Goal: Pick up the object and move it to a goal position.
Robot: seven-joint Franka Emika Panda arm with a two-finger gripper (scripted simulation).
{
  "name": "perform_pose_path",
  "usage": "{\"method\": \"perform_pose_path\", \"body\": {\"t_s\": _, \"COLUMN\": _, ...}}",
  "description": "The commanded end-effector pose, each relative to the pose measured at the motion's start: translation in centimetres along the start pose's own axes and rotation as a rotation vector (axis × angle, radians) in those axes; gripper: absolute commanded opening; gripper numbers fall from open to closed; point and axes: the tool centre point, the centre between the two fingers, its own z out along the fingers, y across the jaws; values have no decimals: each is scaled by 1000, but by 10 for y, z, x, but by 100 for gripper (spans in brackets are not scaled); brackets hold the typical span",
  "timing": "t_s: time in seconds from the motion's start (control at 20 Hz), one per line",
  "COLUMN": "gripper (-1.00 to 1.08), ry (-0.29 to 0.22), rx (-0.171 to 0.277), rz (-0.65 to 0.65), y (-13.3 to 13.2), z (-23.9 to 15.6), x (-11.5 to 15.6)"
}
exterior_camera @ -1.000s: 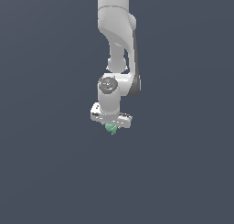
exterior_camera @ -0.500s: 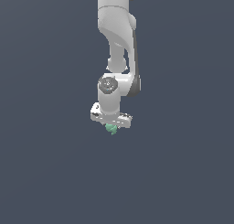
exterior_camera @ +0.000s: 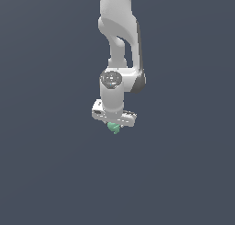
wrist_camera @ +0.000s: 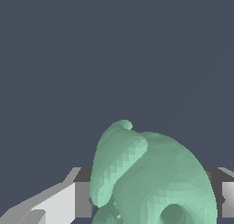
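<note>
No text, label, brand, number or sign can be read in either view; the surfaces shown carry no legible markings.

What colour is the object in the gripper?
Mint green object, matte; clearest in the wrist view.

A bare simulated scene, not a real room: a flat, featureless slate-grey backdrop fills both views, and the white arm (exterior_camera: 120, 45) and green object (wrist_camera: 153, 177) show smooth, faceted computer-rendered surfaces without texture.
</note>
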Motion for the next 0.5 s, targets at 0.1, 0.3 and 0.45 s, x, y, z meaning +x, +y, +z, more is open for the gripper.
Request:
{"method": "perform_pose_path", "body": {"t_s": 0.1, "gripper": -100, "ry": 1, "rx": 0, "rz": 0, "y": -14, "z": -32, "x": 5}}
{"method": "perform_pose_path", "body": {"t_s": 0.3, "gripper": -100, "ry": 1, "rx": 0, "rz": 0, "y": -29, "z": -69, "x": 12}}
{"method": "perform_pose_path", "body": {"t_s": 0.45, "gripper": -100, "ry": 1, "rx": -1, "rz": 0, "y": -41, "z": -100, "x": 17}}
